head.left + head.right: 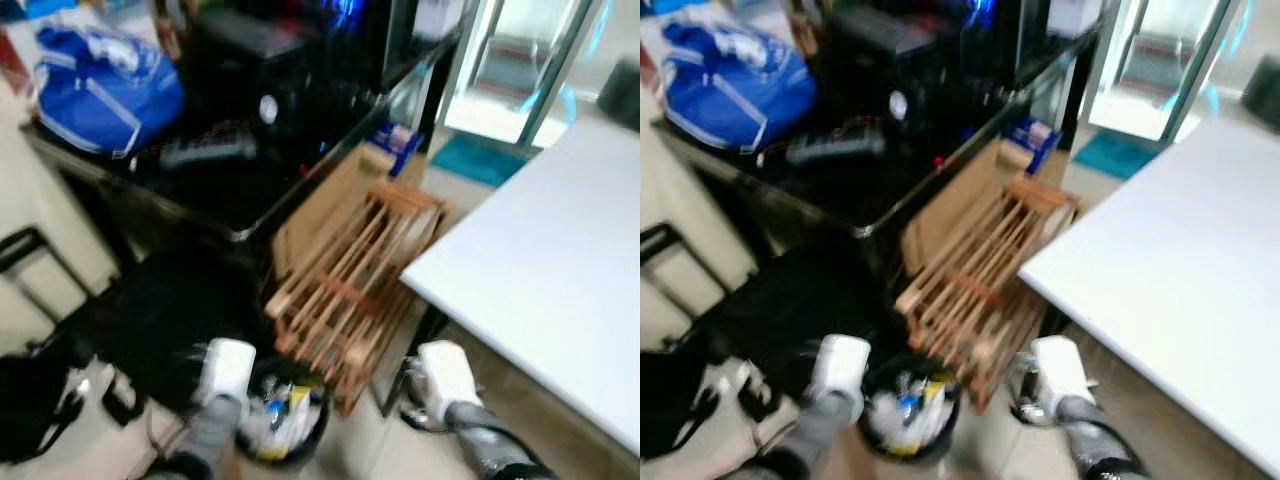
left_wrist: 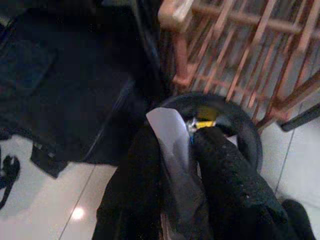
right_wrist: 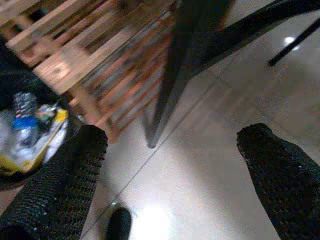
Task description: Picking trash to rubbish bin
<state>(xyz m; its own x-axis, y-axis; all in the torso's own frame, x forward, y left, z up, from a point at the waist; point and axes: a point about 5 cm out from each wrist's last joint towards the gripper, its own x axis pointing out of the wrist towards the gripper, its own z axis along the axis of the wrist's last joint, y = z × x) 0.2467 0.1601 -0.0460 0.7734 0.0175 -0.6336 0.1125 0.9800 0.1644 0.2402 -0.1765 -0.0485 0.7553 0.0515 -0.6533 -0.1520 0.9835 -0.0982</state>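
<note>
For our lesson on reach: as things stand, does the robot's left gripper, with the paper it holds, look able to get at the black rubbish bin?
Probably yes. The left gripper, shut on white paper, hangs beside the bin's rim, with nothing between them.

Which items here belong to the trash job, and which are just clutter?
Job:
left gripper, shut on white paper scrap
rubbish bin, already holding trash

Clutter:
wooden rack
blue bag
white table
black bag

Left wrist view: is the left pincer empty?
No: the left pincer is shut on a piece of white paper, held just above the rim of the black bin.
</note>
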